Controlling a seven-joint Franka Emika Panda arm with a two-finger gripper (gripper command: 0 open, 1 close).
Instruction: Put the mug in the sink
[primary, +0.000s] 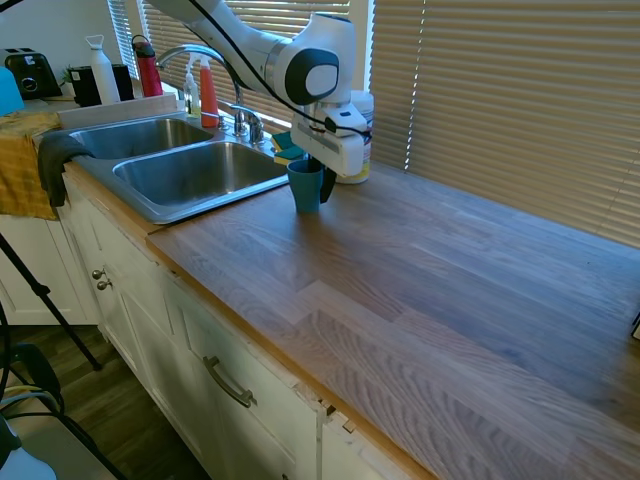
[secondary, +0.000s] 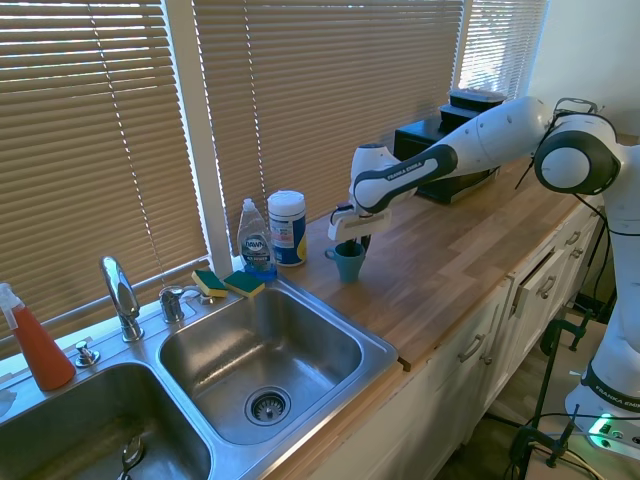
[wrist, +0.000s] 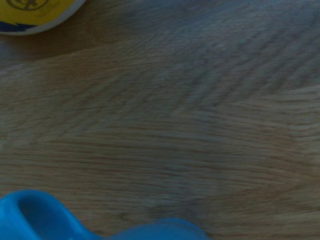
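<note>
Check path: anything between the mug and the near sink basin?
Nothing visible blocks it. The mug stands on the wooden counter under the tool; bare counter runs to the sink rim. The sponges, soap bottle and wipes canister sit behind, by the window.

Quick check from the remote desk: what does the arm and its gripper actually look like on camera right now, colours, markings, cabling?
White rounded arm segments with dark grey bands at the joints; one link carries black lettering, too small to read for certain. A black cable runs along the links. The gripper has a white boxy body with dark fingers.
</note>
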